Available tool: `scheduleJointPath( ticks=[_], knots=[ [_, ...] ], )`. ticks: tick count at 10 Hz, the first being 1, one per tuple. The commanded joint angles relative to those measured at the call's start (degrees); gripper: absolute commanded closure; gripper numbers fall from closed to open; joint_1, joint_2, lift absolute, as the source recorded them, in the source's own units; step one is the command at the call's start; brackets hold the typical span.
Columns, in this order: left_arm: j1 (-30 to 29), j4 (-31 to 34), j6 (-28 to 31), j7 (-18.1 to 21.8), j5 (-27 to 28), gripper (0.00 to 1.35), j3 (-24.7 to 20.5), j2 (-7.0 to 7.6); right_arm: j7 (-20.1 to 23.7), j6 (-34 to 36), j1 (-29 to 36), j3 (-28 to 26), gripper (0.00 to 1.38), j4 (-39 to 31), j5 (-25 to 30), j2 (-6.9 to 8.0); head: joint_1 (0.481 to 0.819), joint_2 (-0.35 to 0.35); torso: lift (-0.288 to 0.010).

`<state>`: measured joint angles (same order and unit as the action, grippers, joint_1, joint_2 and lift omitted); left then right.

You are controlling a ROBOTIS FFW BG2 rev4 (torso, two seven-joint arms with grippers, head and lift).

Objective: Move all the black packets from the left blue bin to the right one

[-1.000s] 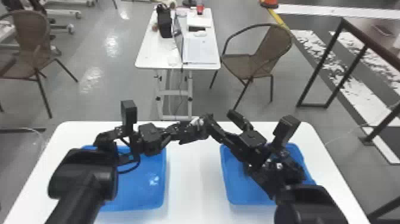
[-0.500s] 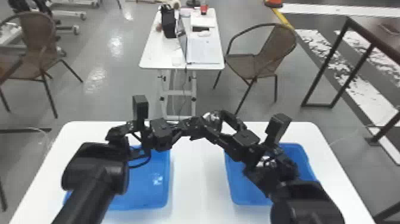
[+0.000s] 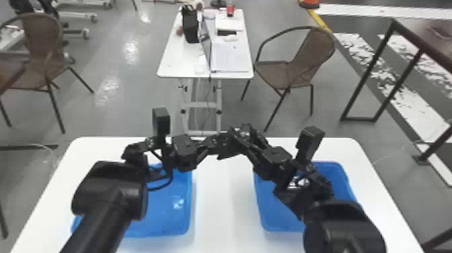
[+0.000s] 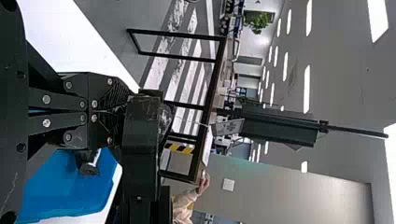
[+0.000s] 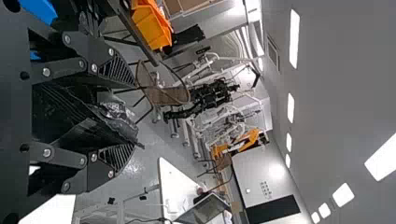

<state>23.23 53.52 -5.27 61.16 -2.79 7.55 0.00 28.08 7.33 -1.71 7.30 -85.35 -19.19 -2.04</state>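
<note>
Right gripper (image 3: 249, 134) nearer left gripper (image 3: 229, 143), its jaws apart around black packet (image 5: 117, 120), left's clamped on it

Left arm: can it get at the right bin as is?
Probably not. The right arm stretches over the right bin, and the right gripper is close to the left gripper, so that way looks blocked until the right arm shifts.

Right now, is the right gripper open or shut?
Open: in the right wrist view, the right gripper has its jaws well apart, with a black packet between them.
</note>
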Motion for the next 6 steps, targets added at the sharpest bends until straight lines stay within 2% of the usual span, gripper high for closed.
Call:
scheduleJointPath(
  ticks=[1,3,4,5,6],
  knots=[
    [-0.03,0.0,-0.09,0.01,-0.03,1.21,-0.16,-0.15,-0.48,-1.79,0.57,0.0,1.28,0.36,-0.59,0.37,0.695,-0.071,0.0],
    [-0.47,0.0,-0.53,-0.87,-0.03,1.19,-0.52,-0.15,-0.57,-3.02,0.65,-0.09,1.28,1.07,-1.91,0.37,0.695,-0.072,0.0],
    [-1.35,0.18,-0.27,-2.54,-0.38,0.89,-1.04,-0.15,-0.48,-3.02,1.09,-0.97,1.28,1.07,-2.52,0.29,0.695,-0.072,0.0],
    [-2.32,0.79,1.05,-3.68,-0.47,0.43,-2.27,-0.15,-0.57,-3.46,1.44,-2.46,1.28,1.15,-2.96,0.29,0.695,-0.072,0.0],
    [-4.16,2.55,1.75,-3.59,-0.38,0.1,-4.03,0.35,-0.57,-3.46,1.18,-5.1,1.28,1.51,-2.52,0.29,0.695,-0.073,0.0]
  ],
)
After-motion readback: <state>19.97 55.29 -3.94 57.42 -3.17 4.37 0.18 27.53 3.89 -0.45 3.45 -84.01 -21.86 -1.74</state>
